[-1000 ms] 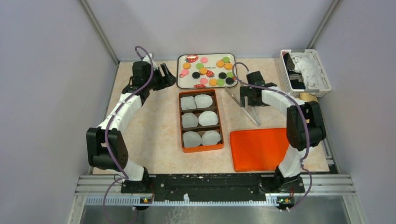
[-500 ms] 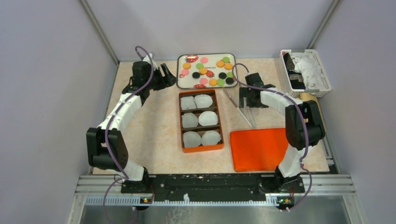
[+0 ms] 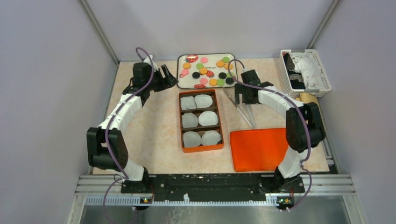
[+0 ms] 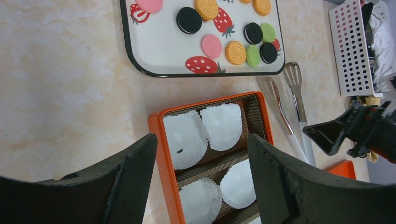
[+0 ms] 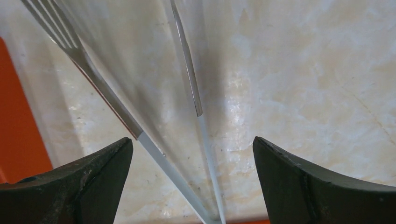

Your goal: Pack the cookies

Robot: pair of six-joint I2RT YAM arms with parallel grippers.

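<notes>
The cookies [image 3: 219,63] are small flat discs in black, green, orange and pink, lying on a white strawberry-print tray [image 3: 212,58] at the back; the left wrist view shows them too [image 4: 189,20]. My left gripper [image 3: 169,77] is open and empty beside the tray's left edge; in its own view [image 4: 201,186] it looks down at the orange box [image 4: 159,140]. My right gripper [image 3: 243,99] is open, low over metal tongs [image 3: 246,116] lying on the table right of the box. In the right wrist view the tongs' two arms [image 5: 187,70] lie between my open jaws [image 5: 194,186], untouched.
The orange box [image 3: 201,149] holds several white crinkled paper cups [image 3: 200,119] in three compartments. An orange lid [image 3: 259,149] lies at the front right. A white basket [image 3: 325,79] with cloth stands at the back right. The tongs also show in the left wrist view [image 4: 275,100].
My right gripper has moved left and a little farther back, coming over the tongs. The left arm has not moved.
</notes>
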